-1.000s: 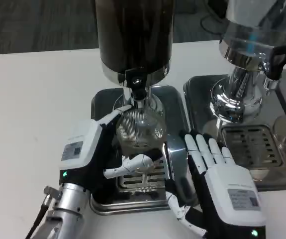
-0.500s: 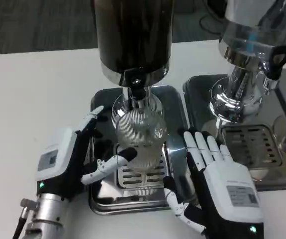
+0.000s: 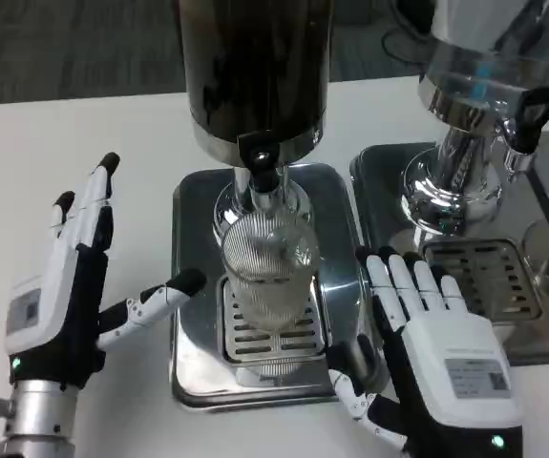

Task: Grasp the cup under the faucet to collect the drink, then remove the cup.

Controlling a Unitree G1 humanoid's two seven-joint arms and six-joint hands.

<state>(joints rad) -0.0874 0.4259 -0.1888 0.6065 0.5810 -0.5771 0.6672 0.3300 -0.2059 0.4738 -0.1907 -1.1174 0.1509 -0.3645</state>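
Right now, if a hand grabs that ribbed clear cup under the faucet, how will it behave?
The cup looks like thin clear plastic, so probably light and apt to flex if squeezed. Its ribs should help against slipping. Tall and narrow on the slotted grate, it could tip if nudged high. Whether it holds drink is unclear.

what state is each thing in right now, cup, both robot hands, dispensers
cup: upright on the drip tray grate under the dark dispenser's faucet, held by neither hand
left robot hand: open, fingers spread, apart from the cup
right robot hand: open, beside the tray, holding nothing
second dispenser: nothing under its spout
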